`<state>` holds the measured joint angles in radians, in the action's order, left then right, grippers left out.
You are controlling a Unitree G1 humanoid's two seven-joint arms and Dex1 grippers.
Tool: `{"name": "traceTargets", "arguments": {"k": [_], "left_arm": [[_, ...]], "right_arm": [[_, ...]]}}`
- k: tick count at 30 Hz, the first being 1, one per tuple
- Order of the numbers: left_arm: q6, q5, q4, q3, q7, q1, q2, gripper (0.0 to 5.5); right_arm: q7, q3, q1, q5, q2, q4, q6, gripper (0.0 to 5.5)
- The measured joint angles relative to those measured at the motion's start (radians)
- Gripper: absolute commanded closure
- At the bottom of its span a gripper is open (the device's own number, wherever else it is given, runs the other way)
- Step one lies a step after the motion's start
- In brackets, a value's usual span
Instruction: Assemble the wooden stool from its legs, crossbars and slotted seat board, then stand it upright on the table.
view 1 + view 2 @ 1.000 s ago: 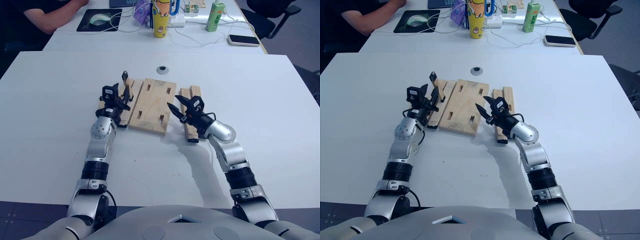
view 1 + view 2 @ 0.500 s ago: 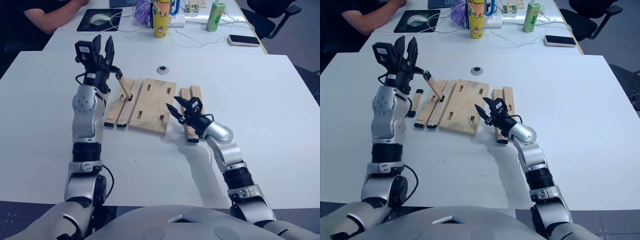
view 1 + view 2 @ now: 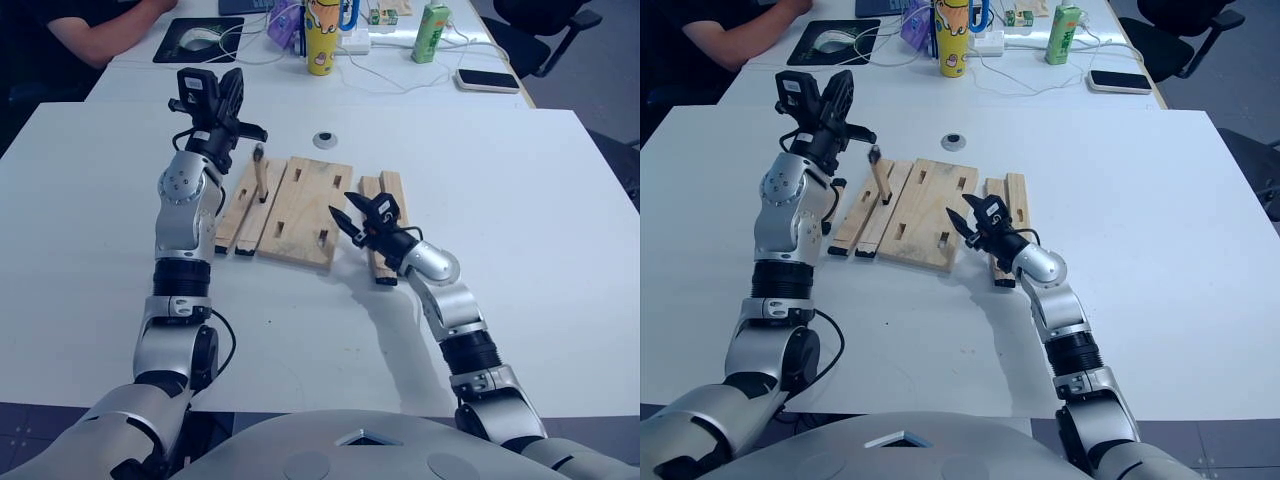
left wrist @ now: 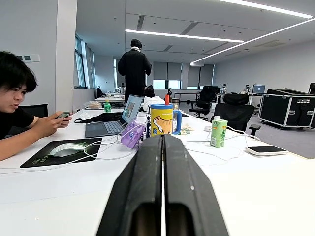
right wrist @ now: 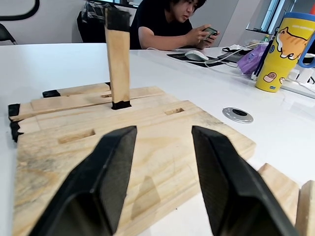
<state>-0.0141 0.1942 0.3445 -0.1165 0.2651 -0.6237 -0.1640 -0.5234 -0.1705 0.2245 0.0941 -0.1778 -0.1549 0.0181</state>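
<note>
Broadly, white table [image 3: 520, 200] beneath ceiling light strips [image 4: 182, 35].

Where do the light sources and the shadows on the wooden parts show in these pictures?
Left wrist view: ceiling light strips glow overhead, the brightest things there. Right wrist view: the seat board is lit from above, its slot dark inside, near the upright crossbar. Left eye view: the white table shows only soft shadows, no hard glare.
</note>
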Motion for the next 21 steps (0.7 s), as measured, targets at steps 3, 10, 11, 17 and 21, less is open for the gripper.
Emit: {"name": "traceTargets", "arguments": {"k": [3,10,11,17,21], "left_arm": [[0.007,-0.001,0.021,0.0,0.007,-0.006,0.0,5.47],[0.025,0.004,0.119,-0.002,0.029,-0.078,0.006,5.47],[0.026,0.012,0.136,-0.005,0.032,-0.094,0.009,5.47],[0.06,0.022,0.26,-0.032,0.052,-0.183,0.006,5.47],[0.086,0.031,0.276,-0.053,0.06,-0.238,-0.019,5.47]], "right_arm": [[0.002,0.0,0.0,-0.003,0.001,-0.006,-0.002,3.43],[0.01,-0.003,0.0,-0.01,0.01,-0.017,-0.009,3.43],[0.01,-0.004,0.001,-0.011,0.011,-0.018,-0.009,3.43],[0.011,-0.017,0.004,-0.032,0.018,-0.025,-0.01,3.43],[0.011,-0.02,0.004,-0.039,0.02,-0.025,-0.011,3.43]]}}
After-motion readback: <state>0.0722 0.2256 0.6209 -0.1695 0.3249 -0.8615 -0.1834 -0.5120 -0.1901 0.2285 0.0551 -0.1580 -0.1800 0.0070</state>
